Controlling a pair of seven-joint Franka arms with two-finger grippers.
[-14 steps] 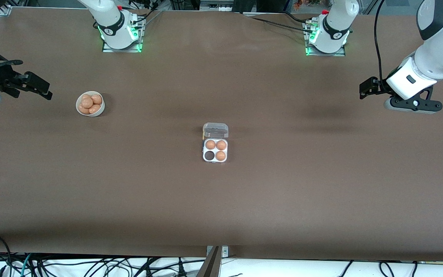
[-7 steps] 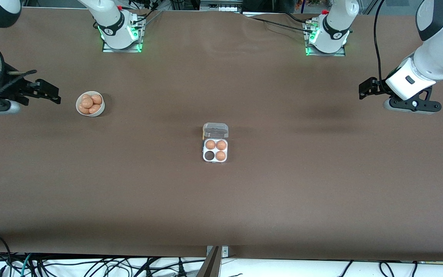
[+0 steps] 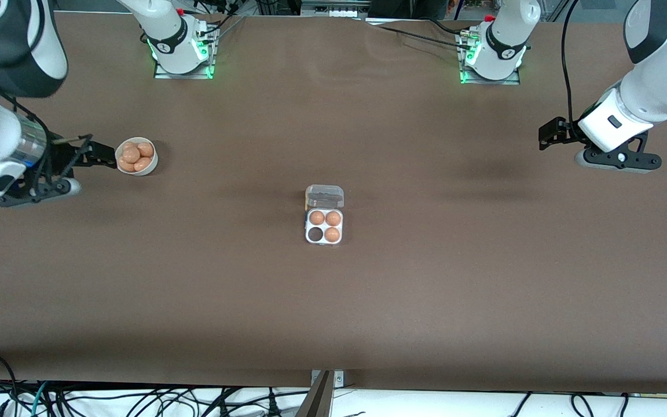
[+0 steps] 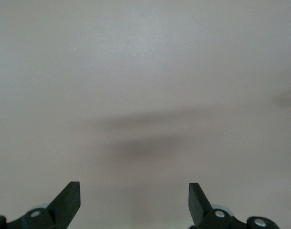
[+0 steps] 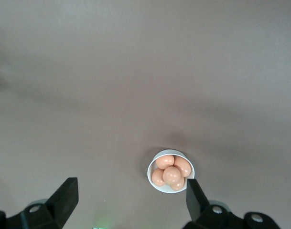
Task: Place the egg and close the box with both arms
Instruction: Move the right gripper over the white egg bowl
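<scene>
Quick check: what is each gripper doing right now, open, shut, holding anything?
Left gripper: open, empty, over bare table.
Right gripper: open, empty, over the table beside the bowl of eggs.

The right gripper [image 3: 99,155] hangs with its fingers spread wide at its own arm's end of the table, while the left gripper [image 3: 549,136] (also wide open) waits at its end.

Right gripper [image 3: 103,157] has swung in from the right arm's end of the tabletop toward the white bowl [image 3: 149,166] of eggs [image 3: 131,153]; its spread fingers [image 3: 97,155] are now closer to the bowl, but still high above the table. Left gripper [image 3: 549,134] has drifted only slightly.
</scene>
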